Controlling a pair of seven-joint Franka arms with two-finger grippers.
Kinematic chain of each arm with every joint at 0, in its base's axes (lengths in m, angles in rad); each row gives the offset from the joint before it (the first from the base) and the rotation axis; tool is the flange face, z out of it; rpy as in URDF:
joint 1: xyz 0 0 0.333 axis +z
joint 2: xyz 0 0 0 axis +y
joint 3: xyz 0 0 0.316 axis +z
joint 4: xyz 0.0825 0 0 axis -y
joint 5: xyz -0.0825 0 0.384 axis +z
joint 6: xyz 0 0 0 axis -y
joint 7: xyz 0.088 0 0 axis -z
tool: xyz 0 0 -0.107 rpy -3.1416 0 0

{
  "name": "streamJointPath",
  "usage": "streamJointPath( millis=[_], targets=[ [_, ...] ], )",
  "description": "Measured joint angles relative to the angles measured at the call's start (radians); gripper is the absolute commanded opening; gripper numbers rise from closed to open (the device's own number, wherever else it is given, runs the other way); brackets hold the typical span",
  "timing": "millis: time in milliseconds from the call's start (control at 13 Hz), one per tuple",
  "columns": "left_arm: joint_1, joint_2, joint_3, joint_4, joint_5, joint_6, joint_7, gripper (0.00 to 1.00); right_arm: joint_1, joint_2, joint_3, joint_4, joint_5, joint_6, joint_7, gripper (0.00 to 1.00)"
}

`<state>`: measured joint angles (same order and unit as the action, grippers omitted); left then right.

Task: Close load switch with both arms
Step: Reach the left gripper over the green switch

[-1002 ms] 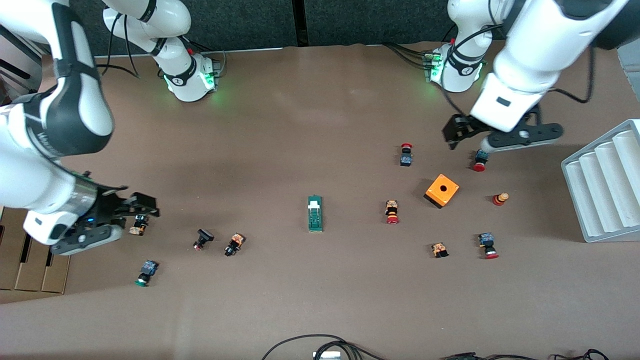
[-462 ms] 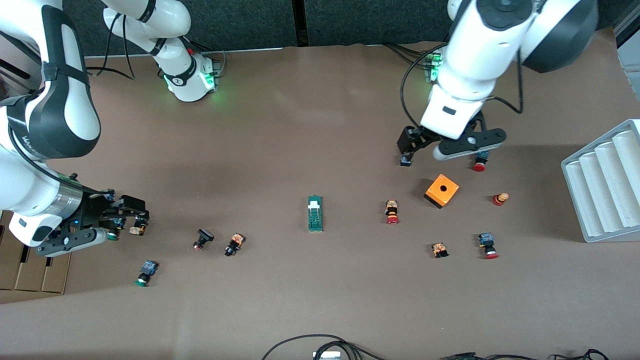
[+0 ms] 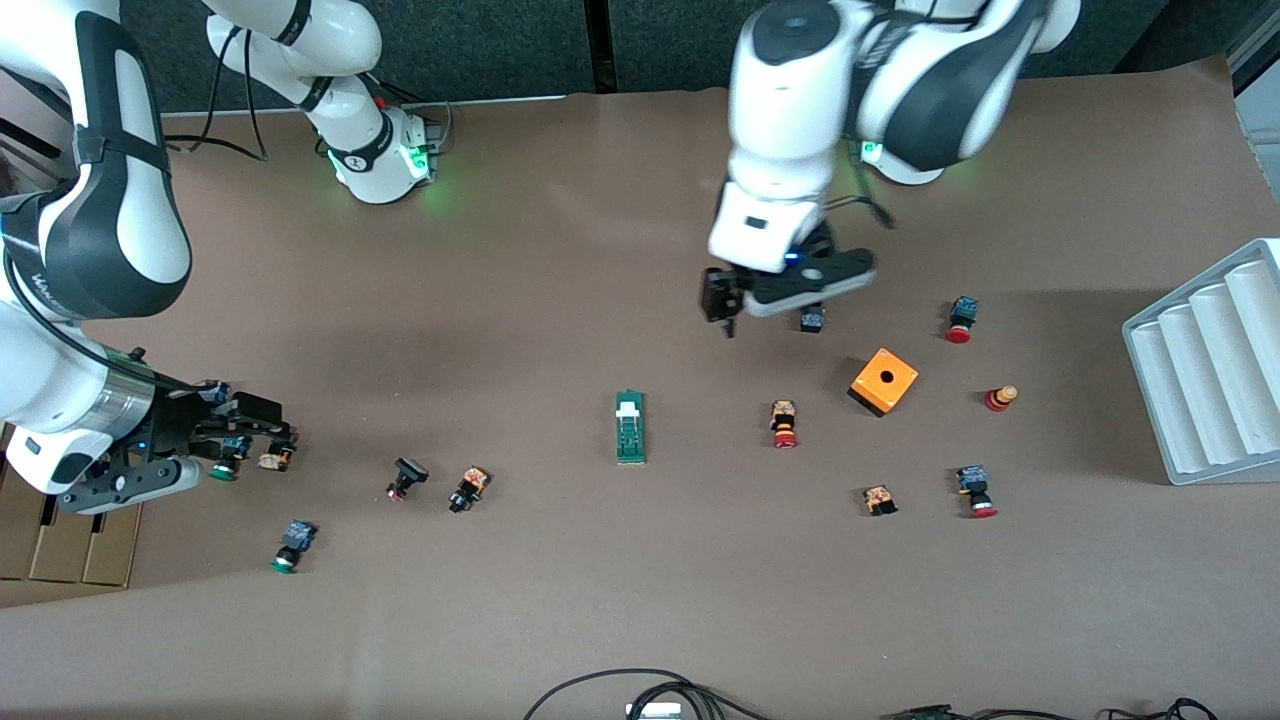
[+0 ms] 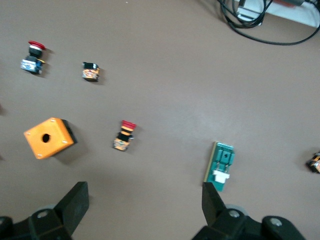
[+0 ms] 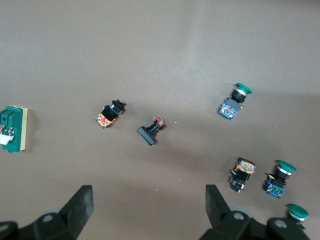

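Observation:
The load switch [image 3: 630, 428], a narrow green block with a white handle piece, lies flat near the table's middle. It also shows in the left wrist view [image 4: 220, 165] and at the edge of the right wrist view [image 5: 14, 129]. My left gripper [image 3: 765, 305] hangs open over bare table, between the switch and the left arm's base, with nothing between its fingers [image 4: 75, 202]. My right gripper [image 3: 248, 435] is open and empty over a cluster of small push buttons [image 3: 275, 458] at the right arm's end.
An orange box with a hole [image 3: 884, 381] and several red-capped buttons [image 3: 784, 424] lie toward the left arm's end. A grey ridged tray [image 3: 1210, 365] stands at that end's edge. More buttons [image 3: 468, 488] lie between the switch and my right gripper. Cables [image 3: 640, 695] lie at the near edge.
The left arm has swung from near the grey tray toward the table's middle. The right gripper has drifted a little toward its end of the table. Both stayed open.

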<state>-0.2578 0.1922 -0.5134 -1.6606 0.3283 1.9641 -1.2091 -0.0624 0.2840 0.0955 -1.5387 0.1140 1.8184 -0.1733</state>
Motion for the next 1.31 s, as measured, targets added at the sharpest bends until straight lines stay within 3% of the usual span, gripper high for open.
streamJointPath(
  millis=[308,1079,1310],
  targets=[
    [-0.083,0.090,-0.001,-0.001,0.135,0.092,-0.179,1.00,0.000,0.000,0.000,0.000,0.000,0.000,0.000,1.00],
    [-0.248,0.290,-0.002,-0.013,0.589,0.134,-0.581,1.00,0.000,-0.004,0.001,0.002,-0.013,0.000,0.000,1.00],
    [-0.288,0.349,-0.002,-0.036,0.772,0.151,-0.784,1.00,0.003,-0.004,0.006,0.002,-0.013,0.000,0.000,1.00]
  ],
)
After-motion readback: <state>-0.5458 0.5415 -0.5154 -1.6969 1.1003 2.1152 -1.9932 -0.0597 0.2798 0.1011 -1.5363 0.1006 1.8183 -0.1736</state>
